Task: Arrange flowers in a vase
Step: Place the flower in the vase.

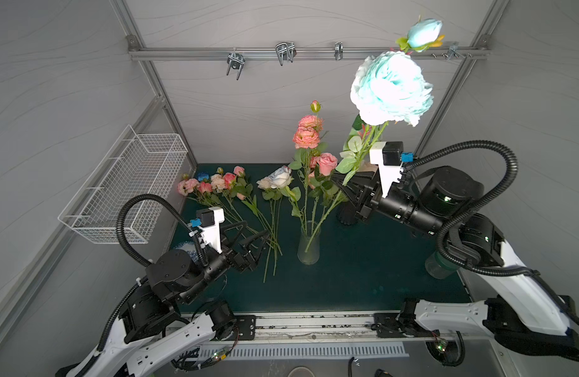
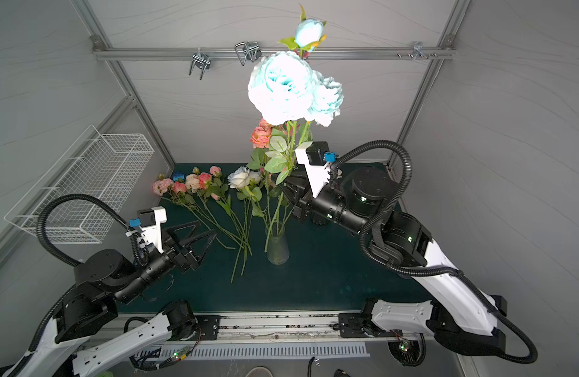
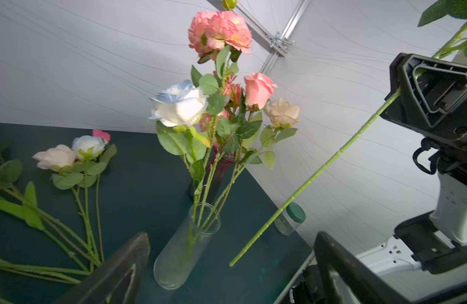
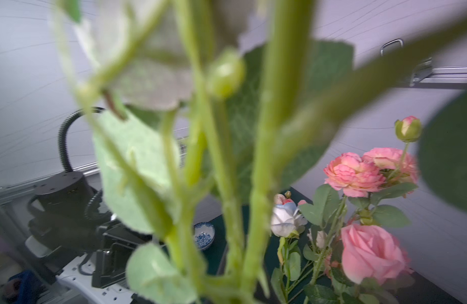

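Note:
A clear glass vase (image 1: 308, 248) (image 2: 277, 249) (image 3: 185, 247) stands mid-table and holds several flowers: pink, peach and white-blue blooms (image 3: 227, 29). My right gripper (image 1: 339, 183) (image 2: 279, 183) is shut on the stem of a tall pale blue peony-like flower (image 1: 391, 86) (image 2: 288, 86). The stem (image 3: 314, 173) slants down and its cut end hangs just beside the vase, outside the mouth. Blurred stems and leaves (image 4: 261, 184) hide the right jaws. My left gripper (image 1: 257, 229) (image 2: 207, 227) is open and empty, left of the vase. More flowers (image 1: 216, 184) (image 2: 190, 184) (image 3: 56, 158) lie on the table at the back left.
A white wire basket (image 1: 128, 186) hangs on the left wall. A dark ribbed vase (image 1: 347, 215) (image 3: 219, 171) stands behind the glass one. A green-lidded jar (image 1: 440, 266) (image 3: 290, 218) sits at the right edge, and a small blue-patterned bowl (image 4: 204, 235) near my left arm.

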`<state>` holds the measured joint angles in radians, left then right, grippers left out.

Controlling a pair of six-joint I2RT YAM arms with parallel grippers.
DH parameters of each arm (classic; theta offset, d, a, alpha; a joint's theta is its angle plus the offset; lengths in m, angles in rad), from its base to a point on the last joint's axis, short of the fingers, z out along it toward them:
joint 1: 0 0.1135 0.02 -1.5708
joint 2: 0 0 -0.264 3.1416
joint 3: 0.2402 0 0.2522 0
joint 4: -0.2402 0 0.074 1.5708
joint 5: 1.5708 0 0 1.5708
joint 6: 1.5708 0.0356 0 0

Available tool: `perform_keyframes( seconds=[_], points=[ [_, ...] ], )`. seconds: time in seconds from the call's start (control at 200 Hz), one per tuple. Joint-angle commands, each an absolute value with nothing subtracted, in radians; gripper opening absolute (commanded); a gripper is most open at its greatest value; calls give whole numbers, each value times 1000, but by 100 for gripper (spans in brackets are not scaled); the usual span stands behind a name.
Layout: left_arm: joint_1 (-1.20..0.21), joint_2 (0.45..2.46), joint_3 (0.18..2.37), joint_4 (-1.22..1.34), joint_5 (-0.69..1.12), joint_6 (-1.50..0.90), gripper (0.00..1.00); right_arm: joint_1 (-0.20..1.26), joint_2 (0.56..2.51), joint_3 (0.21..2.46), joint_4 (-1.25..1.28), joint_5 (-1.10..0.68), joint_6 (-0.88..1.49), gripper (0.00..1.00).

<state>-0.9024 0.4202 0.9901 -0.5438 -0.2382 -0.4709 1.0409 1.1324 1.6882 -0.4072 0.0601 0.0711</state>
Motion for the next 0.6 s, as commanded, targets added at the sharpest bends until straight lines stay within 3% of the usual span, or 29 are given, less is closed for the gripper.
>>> perform_keyframes(
  seconds=[0.0, 0.25, 0.595],
  points=[
    [-903, 386, 978, -572, -349, -466, 99, 998, 1173, 1719, -397, 82, 3, 0],
    [-902, 371, 983, -607, -345, -467, 99, 951, 1238, 1734, -352, 85, -50, 0],
    [-903, 365, 974, -608, -335, -469, 99, 923, 1229, 1565, -240, 67, -29, 0]
  ],
)
